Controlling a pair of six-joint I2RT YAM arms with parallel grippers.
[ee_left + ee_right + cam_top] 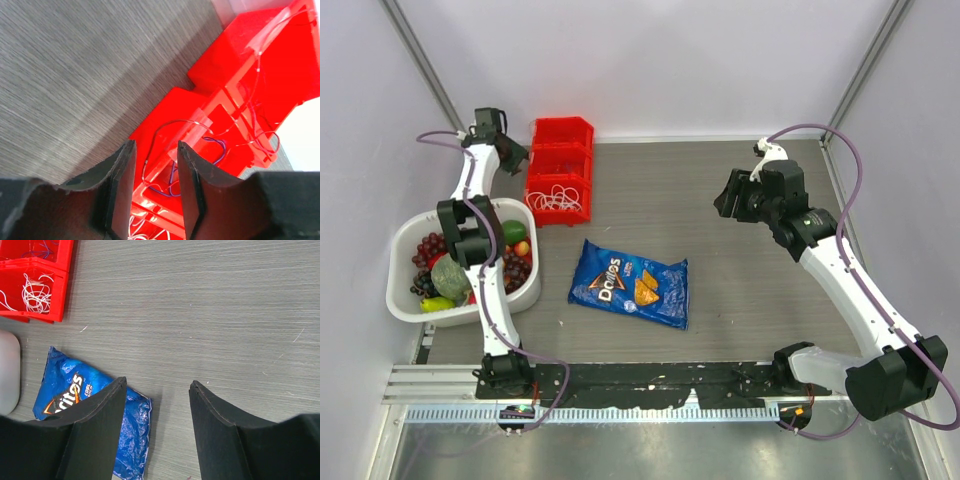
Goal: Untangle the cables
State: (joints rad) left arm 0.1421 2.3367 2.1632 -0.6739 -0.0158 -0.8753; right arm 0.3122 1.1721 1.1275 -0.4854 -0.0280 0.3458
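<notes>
The cables lie in a red bin (560, 150) at the back left. Thin white cables (560, 197) are curled in its near compartment, showing as white loops (35, 292) in the right wrist view. Bluish and red cables (172, 177) loop together in another compartment, directly under my left gripper (155, 150). That left gripper (523, 157) hovers over the bin's left side, open, a thin red cable between its fingers (122, 190). My right gripper (720, 205) hangs open over bare table at the right, far from the bin; in its own view the right gripper (157, 385) holds nothing.
A blue chip bag (630, 283) lies flat mid-table, its corner under my right gripper's left finger (95, 430). A white basin (405, 235) of fruit stands at the left edge beside my left arm. Walls enclose the table on three sides.
</notes>
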